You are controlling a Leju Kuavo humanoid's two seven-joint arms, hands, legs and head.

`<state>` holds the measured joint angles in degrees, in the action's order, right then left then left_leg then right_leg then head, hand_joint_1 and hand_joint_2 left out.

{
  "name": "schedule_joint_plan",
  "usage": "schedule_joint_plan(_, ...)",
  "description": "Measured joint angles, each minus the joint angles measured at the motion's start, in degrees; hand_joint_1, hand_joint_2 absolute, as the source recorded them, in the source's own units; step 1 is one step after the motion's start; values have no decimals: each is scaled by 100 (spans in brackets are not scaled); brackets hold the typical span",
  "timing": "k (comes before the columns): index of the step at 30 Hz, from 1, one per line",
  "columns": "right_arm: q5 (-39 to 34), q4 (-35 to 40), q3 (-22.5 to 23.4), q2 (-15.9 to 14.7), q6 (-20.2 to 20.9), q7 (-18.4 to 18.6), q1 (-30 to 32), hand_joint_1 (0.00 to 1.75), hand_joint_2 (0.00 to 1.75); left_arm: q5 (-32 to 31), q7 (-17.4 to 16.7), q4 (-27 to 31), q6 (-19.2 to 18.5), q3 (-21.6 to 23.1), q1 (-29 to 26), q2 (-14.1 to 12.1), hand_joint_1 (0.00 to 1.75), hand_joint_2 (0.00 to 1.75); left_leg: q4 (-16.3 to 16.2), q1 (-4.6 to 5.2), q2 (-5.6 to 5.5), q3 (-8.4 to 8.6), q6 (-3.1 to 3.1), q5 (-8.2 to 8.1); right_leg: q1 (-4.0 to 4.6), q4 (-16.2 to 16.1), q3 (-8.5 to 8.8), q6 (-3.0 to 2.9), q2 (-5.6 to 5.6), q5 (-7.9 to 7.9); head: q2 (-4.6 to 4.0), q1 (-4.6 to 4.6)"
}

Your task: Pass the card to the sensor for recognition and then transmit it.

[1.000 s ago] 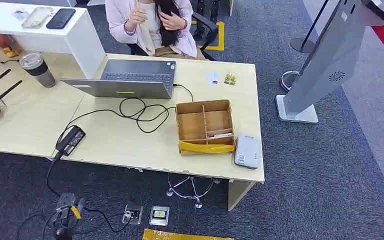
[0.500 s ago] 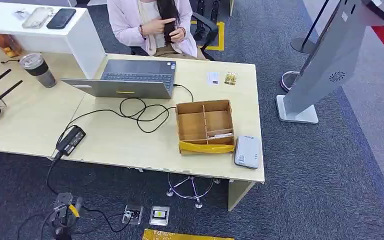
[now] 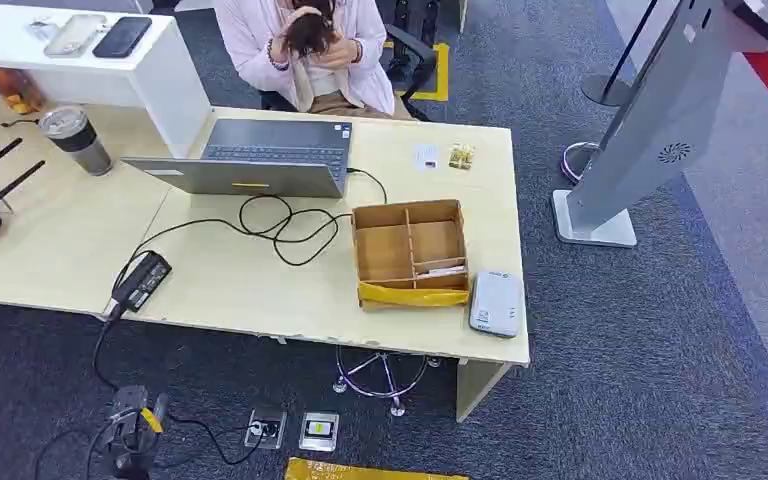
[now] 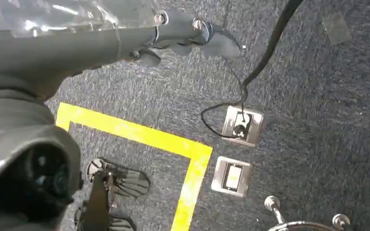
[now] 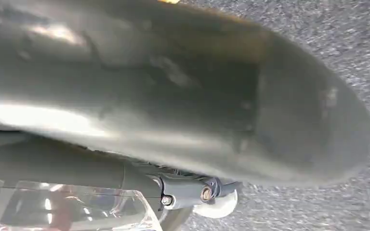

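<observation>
A cardboard box [image 3: 365,255] with several compartments stands near the table's front right. A pale card [image 3: 442,270] lies in its front right compartment. Beside the box, at the table's corner, lies the grey-white card sensor [image 3: 494,303]. Two more small cards [image 3: 425,156] [image 3: 461,156] lie at the far edge. My left hand [image 4: 125,43] hangs over the carpet, fingers stretched out and holding nothing. My right hand [image 5: 173,96] also hangs low, its thumb blurred and close to the camera, with nothing in it.
A person [image 3: 310,50] sits behind the table, both hands at their hair. An open laptop [image 3: 250,158], a looped cable [image 3: 280,225] and a power brick [image 3: 141,280] take up the table's middle. A grey kiosk [image 3: 650,120] stands to the right. Floor sockets [image 4: 241,126] lie below.
The person still has both hands at their hair. Nothing on the table has moved.
</observation>
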<state>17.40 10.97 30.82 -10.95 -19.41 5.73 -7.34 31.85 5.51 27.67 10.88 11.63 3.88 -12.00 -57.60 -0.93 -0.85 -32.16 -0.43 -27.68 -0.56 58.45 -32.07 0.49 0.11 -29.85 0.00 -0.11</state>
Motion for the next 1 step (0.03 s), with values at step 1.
schedule_joint_plan(1, 4, 0, 0, -13, 4, 4, 1, 0, 0, 0, 4, -15, 0, 0, 6, 11, 0, 0, 0, 1, 0, 0, 0, 0, -1, 0, 0, 0, 0, 0, 0, 0)
